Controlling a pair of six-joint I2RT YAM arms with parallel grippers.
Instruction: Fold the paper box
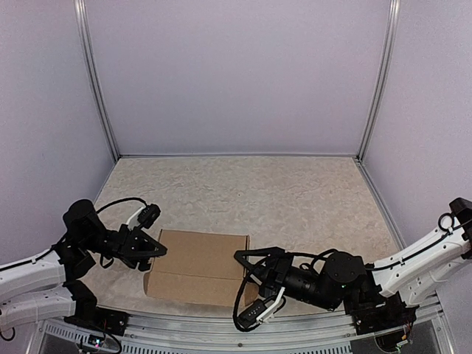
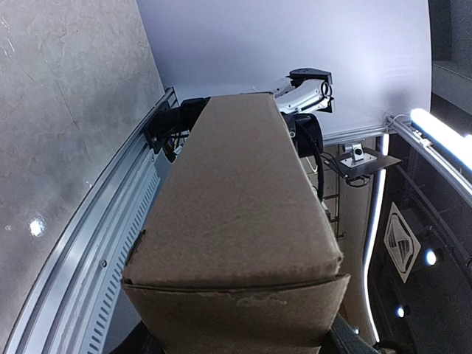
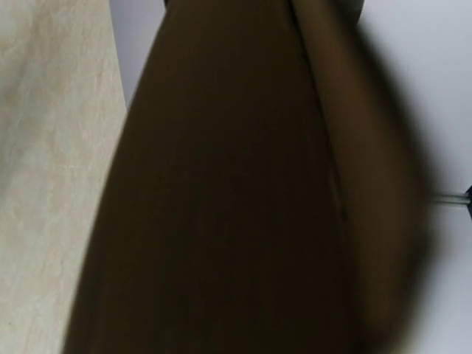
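The paper box (image 1: pixel 199 265) is a plain brown cardboard box held up in the air near the table's front edge, between my two arms. My left gripper (image 1: pixel 156 251) is shut on its left end. In the left wrist view the box (image 2: pixel 236 221) fills the space between the jaws and stretches away towards the right arm. My right gripper (image 1: pixel 247 276) straddles the box's right end, one finger above it and one below. Dark, blurred cardboard (image 3: pixel 236 184) fills the right wrist view and hides the fingers, so I cannot see whether they press on the box.
A slotted aluminium rail (image 1: pixel 221 328) runs along the near edge just in front of the box, also seen in the left wrist view (image 2: pixel 96 258). The beige tabletop (image 1: pixel 258 192) extends back to pale walls with metal corner posts (image 1: pixel 99 96).
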